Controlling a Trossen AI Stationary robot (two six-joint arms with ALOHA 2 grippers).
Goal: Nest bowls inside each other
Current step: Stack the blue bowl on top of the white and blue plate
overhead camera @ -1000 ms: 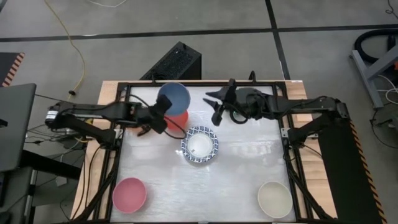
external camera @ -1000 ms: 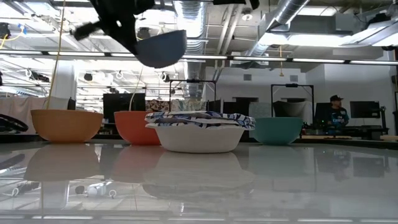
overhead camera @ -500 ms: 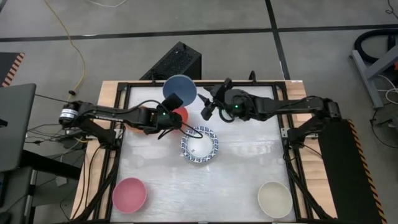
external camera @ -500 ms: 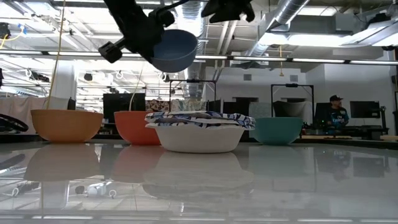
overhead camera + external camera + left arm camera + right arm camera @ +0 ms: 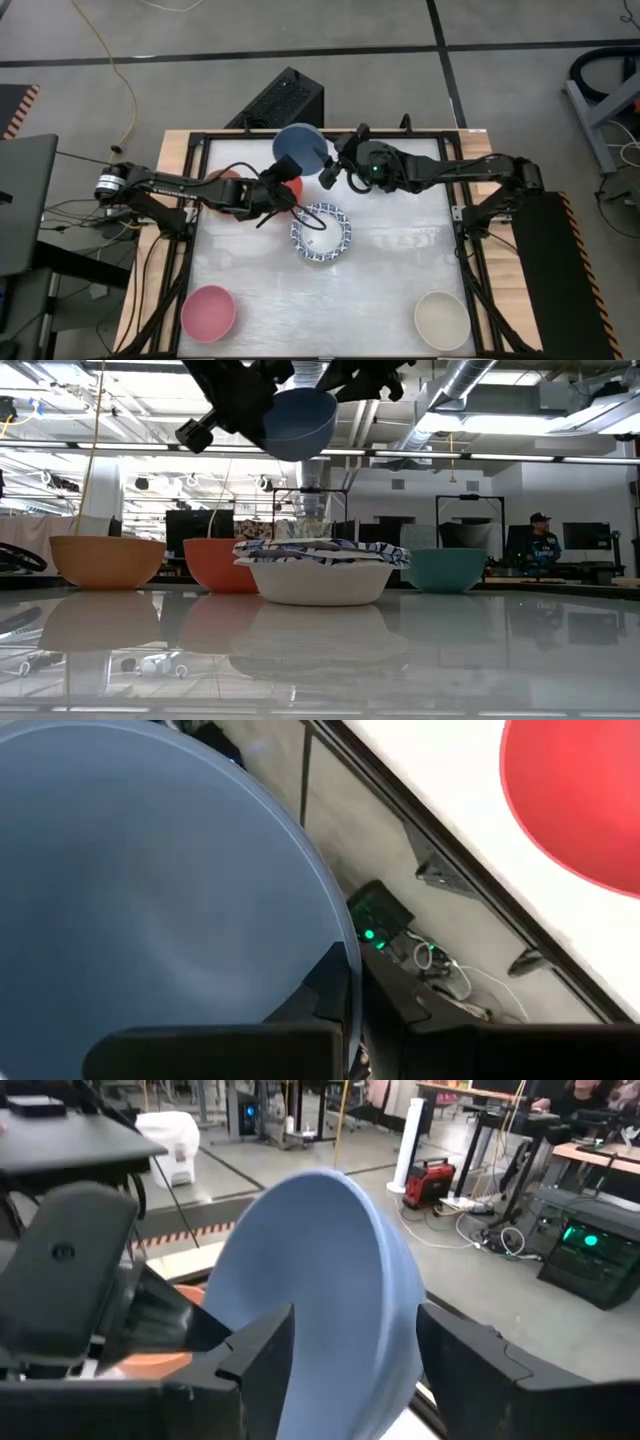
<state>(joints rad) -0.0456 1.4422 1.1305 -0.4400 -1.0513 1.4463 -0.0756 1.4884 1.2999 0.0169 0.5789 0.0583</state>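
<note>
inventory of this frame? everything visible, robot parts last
blue bowl: 1, blue, held in the air above the table's far edge
patterned bowls: white with blue rims, nested at table centre; count in the stack unclear
red bowl: 1, red, on the table partly under the left arm
orange bowl: 1, orange, far left in the low view
green bowl: 1, dark green, right of the stack in the low view
pink bowl: 1, pink, near left corner
cream bowl: 1, cream, near right corner
person: 1, in the room behind
left gripper: shut on blue bowl's rim
right gripper: open, fingers either side of blue bowl's rim
</note>
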